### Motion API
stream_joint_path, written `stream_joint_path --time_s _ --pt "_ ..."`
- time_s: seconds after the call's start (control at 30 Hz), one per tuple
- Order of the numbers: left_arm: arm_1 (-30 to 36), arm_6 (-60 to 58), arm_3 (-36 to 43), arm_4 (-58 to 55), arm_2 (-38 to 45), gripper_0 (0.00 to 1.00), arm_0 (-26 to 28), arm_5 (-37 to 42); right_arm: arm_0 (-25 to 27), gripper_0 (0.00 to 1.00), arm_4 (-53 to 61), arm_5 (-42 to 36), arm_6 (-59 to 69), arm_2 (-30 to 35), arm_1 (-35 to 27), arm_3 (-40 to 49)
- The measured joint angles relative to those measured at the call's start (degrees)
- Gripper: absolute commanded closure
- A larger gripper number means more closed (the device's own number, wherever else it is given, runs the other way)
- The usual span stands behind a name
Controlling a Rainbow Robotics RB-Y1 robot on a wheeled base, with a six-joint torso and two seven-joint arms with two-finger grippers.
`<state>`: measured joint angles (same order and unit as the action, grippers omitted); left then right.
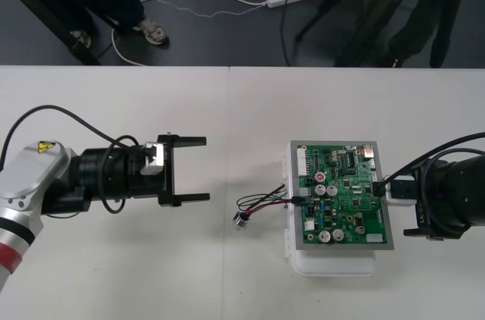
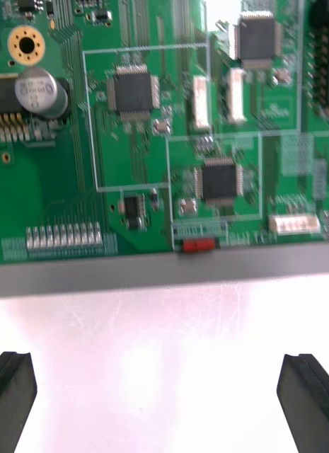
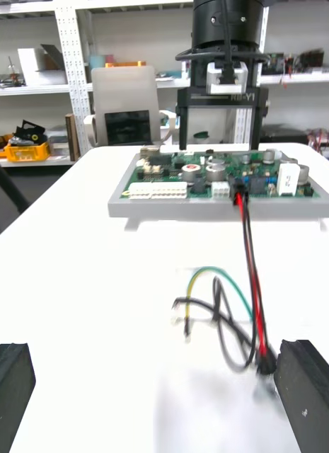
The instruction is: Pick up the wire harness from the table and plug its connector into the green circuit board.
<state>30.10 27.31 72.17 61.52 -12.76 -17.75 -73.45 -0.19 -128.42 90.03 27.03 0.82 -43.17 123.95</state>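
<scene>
Both released, left fingers (image 1: pixel 189 140) near harness (image 1: pixel 261 205), right fingers (image 2: pixel 12 396) at board (image 1: pixel 345 191) edge, plug (image 1: pixel 298 199) in board.

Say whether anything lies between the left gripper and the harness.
Nothing visible does. Only bare table separates the open left gripper from the harness, whose plug already sits in the board edge facing that gripper.

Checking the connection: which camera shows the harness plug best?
Left wrist view: the plug sits at the green board's edge, wires leading out. Front view shows it small, from above; right wrist view faces board chips.
</scene>
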Motion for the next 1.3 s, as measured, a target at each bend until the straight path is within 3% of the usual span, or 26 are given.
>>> stream_joint_path --time_s 0.33,0.63,1.0,1.3 --pt "6.43 -2.36 7.59 0.72 4.88 0.00 0.08 -2.55 0.00 0.00 18.23 0.00 0.00 7.61 -2.98 -1.01" --pt "8.39 -20.97 13.65 2.69 9.48 0.00 0.60 -3.58 0.00 0.00 38.06 -0.08 0.00 11.56 -2.99 -4.11" --pt "9.70 -24.31 20.22 6.36 16.04 0.00 0.77 -6.28 -0.05 0.00 48.08 -5.27 0.00 11.61 -1.92 -4.24" --pt "10.70 -33.93 25.29 8.19 19.64 0.00 0.87 -9.74 -1.35 0.00 48.60 -5.37 0.00 12.64 5.04 -4.06"
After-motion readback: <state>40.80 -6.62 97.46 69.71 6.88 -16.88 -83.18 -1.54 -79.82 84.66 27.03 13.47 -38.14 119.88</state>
